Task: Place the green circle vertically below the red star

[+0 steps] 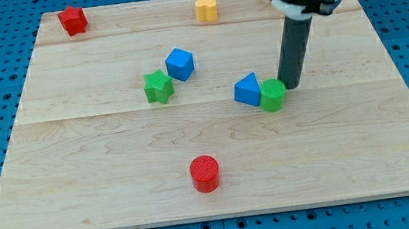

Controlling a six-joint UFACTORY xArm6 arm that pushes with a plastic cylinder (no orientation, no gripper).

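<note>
Tip seated against the green circle, on its right-hand far side.

My tip, a bare rod that grips nothing, is set touching the circle, right of board centre. A blue triangle is pressed to the circle's left. The red star is located near the far-left corner, so a long leftward push is judged necessary.
</note>
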